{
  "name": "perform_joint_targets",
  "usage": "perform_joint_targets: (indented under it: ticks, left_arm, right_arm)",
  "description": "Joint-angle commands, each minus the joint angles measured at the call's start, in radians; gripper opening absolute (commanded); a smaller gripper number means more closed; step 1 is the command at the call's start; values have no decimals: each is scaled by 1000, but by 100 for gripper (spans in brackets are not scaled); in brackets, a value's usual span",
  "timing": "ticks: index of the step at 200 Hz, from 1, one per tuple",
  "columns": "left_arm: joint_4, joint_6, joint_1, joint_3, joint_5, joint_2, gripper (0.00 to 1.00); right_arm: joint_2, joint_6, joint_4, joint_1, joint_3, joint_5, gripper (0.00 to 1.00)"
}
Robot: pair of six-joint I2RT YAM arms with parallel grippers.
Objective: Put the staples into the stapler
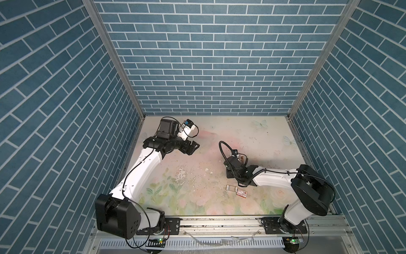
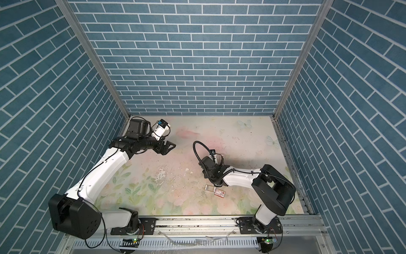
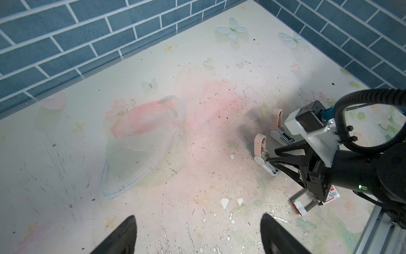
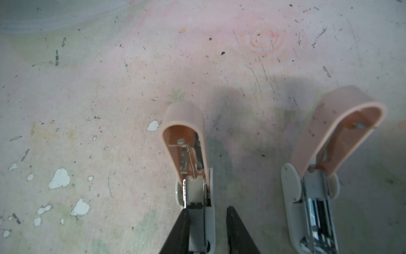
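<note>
Two small staplers stand open side by side, pink lids tipped up. My right gripper [image 4: 207, 208] is low over the nearer stapler [image 4: 193, 171], its fingers narrowly apart astride the white base. The left finger [image 4: 181, 231] lies against the channel rail; the right one stands just clear of the base. A flat grey strip [image 4: 197, 228], seemingly the staples, lies in that channel between the fingers. The second stapler [image 4: 312, 198] stands free beside it. From the left wrist, the right gripper [image 3: 272, 161] covers the rear of the nearer stapler [image 3: 260, 145]. My left gripper [image 1: 193, 146] hangs open and empty at the back left.
A red-and-white box [image 1: 241, 193] and a clear little tray [image 1: 230, 188] lie just in front of the right wrist. A dish-like shape is printed flat on the table top near the back wall. Loose single staples [image 3: 170, 163] and paint chips dot the worn floral table [image 1: 197, 198].
</note>
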Motion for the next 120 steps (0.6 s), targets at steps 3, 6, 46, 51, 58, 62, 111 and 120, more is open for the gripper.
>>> perform_joint_targets:
  ticks: [3, 6, 46, 51, 58, 62, 111, 120]
  left_arm:
    - [8, 1, 5, -11, -1, -17, 89]
    - [9, 1, 5, -11, 0, -17, 89]
    - [8, -1, 5, -10, -1, -20, 89]
    - [9, -1, 5, -10, 0, -20, 89]
    - [8, 0, 5, -11, 0, -21, 89]
    - [8, 0, 6, -11, 0, -21, 89]
    - [9, 0, 5, -9, 0, -19, 89]
    - [8, -1, 6, -10, 1, -18, 89]
  right_arm:
    - [17, 24, 0, -3, -18, 6, 30]
    - [15, 24, 0, -3, -19, 5, 30]
    - [-31, 21, 15, -3, -36, 3, 30]
    - [-36, 20, 14, -3, -36, 2, 30]
    - [-42, 17, 13, -3, -35, 2, 30]
    - [-46, 16, 13, -3, -34, 2, 30]
    - [-70, 12, 8, -3, -35, 7, 30]
    - [-68, 14, 9, -2, -35, 7, 30]
